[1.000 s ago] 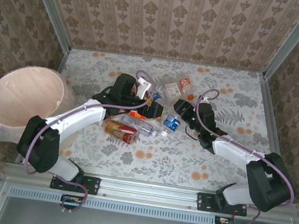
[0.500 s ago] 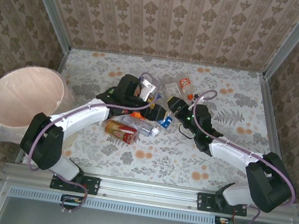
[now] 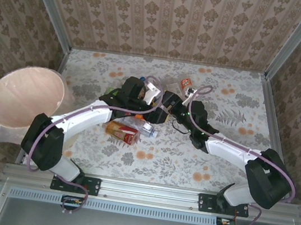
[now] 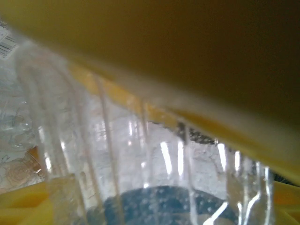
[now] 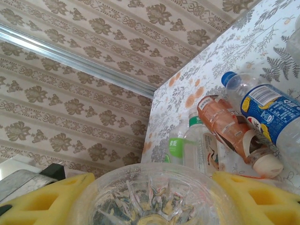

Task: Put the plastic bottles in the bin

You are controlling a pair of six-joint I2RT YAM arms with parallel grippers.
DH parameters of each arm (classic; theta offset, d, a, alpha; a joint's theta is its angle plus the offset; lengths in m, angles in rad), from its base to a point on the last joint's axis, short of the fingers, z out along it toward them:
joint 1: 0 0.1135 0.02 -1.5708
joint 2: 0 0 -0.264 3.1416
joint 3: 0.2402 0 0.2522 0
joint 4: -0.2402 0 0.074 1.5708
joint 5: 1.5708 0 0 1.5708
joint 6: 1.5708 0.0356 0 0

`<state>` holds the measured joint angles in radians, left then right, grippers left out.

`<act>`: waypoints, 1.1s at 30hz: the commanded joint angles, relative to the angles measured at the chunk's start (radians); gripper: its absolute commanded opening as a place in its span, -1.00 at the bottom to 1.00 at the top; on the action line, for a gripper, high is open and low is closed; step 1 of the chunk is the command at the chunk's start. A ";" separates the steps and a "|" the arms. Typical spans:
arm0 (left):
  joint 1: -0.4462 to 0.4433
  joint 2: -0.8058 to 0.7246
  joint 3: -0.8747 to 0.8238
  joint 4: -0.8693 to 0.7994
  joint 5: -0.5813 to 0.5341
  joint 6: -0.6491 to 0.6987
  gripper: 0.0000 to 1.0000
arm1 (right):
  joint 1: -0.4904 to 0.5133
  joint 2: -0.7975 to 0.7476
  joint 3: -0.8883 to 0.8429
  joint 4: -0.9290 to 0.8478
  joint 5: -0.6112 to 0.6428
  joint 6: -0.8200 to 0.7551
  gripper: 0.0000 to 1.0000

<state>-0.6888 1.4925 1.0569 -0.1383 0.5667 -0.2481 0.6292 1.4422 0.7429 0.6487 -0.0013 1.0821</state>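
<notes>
**Position.** The plastic bottles (image 3: 128, 132) lie in a loose heap on the bench (image 3: 238, 97), to the right of the bin (image 3: 24, 102) and well apart from it. Both arms converge above the middle of the heap.

**Right pincer** (image 5: 150, 201): closed on a star-based bottle (image 5: 154, 194), whose base faces the lens. A yellow pad presses each flank.

**Left pincer** (image 4: 140, 154): a ribbed clear bottle (image 4: 117, 150) sits between its pads (image 4: 197, 79). Whether they have clamped it I cannot tell.

**Hazards, as judged:**
1. The pincers work just beside one another, so either one swinging towards the bin could strike the other.
2. The left arm lies between the right arm's load and the bin, so carrying across it invites a collision.
3. The thin bottle walls may buckle under the foam and slip free, dropping short of the bin.
4. An unconfirmed left grip may drag neighbouring bottles away from the bin instead of lifting one cleanly.
</notes>
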 commanded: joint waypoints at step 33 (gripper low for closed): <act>0.006 -0.048 0.043 -0.114 -0.376 0.010 0.07 | -0.069 -0.367 -0.175 -0.361 0.315 -0.177 1.00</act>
<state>-0.6907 1.4723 1.0698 -0.2260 0.2337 -0.2317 0.5739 1.1107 0.6041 0.4038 0.1951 0.9680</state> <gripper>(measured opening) 0.593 0.999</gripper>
